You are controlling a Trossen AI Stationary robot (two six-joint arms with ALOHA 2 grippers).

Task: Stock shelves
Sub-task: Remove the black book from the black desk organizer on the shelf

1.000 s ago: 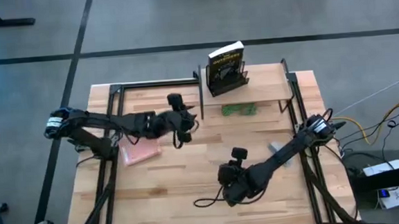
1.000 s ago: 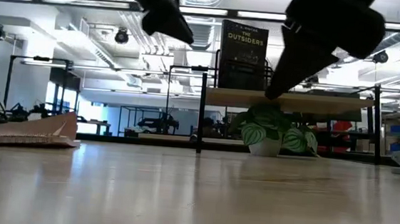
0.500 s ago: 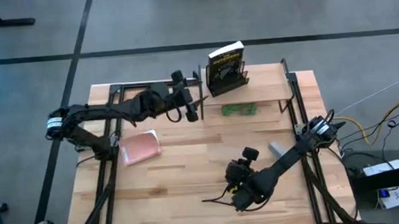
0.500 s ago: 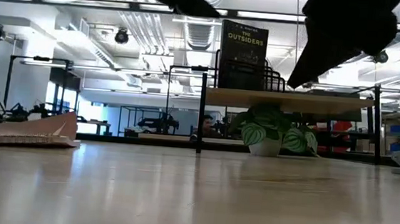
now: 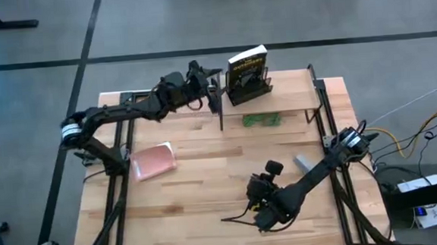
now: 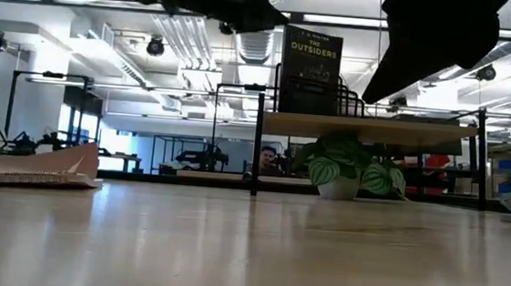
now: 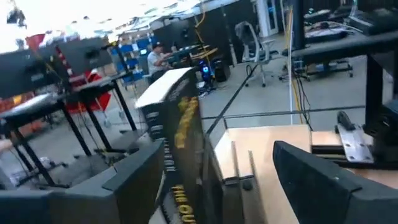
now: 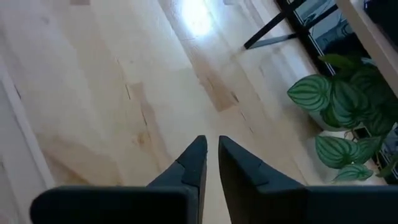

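Riser shelf (image 5: pixel 293 93) at the tabletop's (image 5: pixel 207 184) far edge, carrying a book (image 5: pixel 247 73) upright in a wire rack; left pincer (image 5: pixel 214 100) just beside it, right pincer (image 5: pixel 236 219) near the front. From the left wrist: fingers (image 7: pixel 323 180) spread wide, book ahead. From the right wrist: fingers (image 8: pixel 193 165) nearly together, empty, potted plant (image 8: pixel 339 118) beyond.

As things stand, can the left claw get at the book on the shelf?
Probably yes. The left claw hovers open right beside the upright book on the shelf, nothing between them, though the wire rack holding the book may crowd a grip.
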